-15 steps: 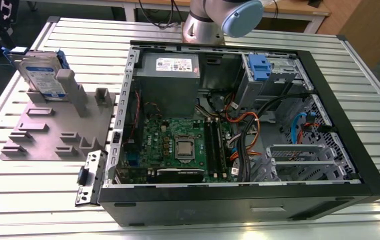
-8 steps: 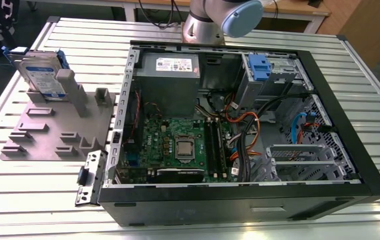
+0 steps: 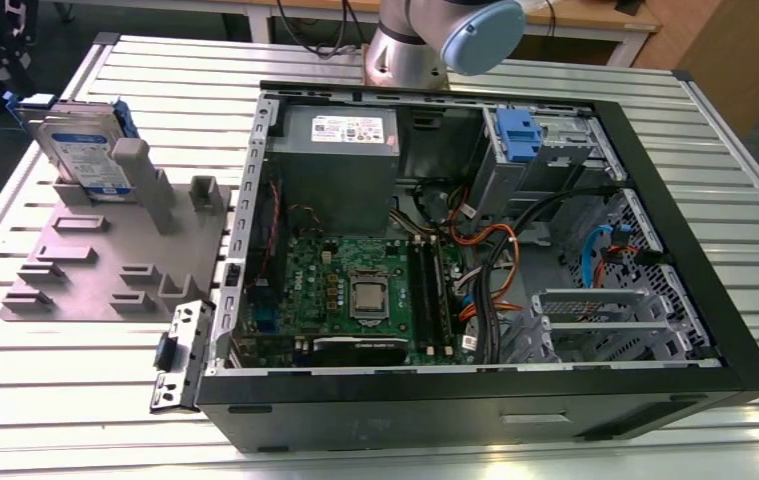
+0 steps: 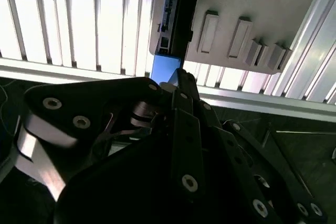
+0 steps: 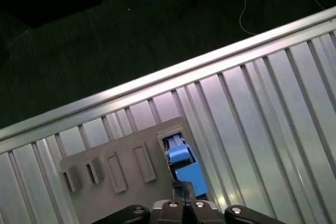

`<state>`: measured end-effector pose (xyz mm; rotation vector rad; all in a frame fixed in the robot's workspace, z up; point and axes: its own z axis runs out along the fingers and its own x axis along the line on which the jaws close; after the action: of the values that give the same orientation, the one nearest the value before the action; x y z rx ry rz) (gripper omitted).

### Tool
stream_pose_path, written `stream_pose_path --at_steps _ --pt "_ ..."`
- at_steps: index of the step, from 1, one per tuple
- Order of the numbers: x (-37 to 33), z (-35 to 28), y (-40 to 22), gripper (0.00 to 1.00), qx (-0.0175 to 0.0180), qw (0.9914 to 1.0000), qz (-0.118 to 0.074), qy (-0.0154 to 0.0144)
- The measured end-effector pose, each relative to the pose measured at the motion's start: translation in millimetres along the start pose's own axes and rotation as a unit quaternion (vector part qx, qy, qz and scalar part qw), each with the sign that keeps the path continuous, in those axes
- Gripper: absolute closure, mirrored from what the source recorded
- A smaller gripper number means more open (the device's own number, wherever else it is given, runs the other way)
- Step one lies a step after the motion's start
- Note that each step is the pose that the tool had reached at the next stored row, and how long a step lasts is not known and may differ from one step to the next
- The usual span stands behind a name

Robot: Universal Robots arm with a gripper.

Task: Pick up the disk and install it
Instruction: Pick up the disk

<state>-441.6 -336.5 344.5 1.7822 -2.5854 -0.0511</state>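
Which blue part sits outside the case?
The disk, upright in the grey fixture at the exterior view's left; the blue tab is inside the case.

Disk stands on edge in a slot at the far end of the fixture plate, which lies on the desk at the exterior view's left, just beside the open computer case. In the case, power supply box sits far-left, drive cage far-right, motherboard nearer. Arm rises behind the case.

place: robotics lab | cues: slatted aluminium table, open computer case, robot arm
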Motion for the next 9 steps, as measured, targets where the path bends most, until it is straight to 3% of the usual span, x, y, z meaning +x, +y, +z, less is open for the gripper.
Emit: stream_pose_path --at_steps 5,8,9 --pt "0.0 1.0 0.0 0.89 -0.0008 0.99897 -0.045 0.0012" --pt "-1.6 1.2 0.7 0.83 -0.0008 0.99869 -0.051 0.0013" --pt "-2.6 1.2 1.0 0.77 -0.0009 0.99867 -0.051 0.0014"
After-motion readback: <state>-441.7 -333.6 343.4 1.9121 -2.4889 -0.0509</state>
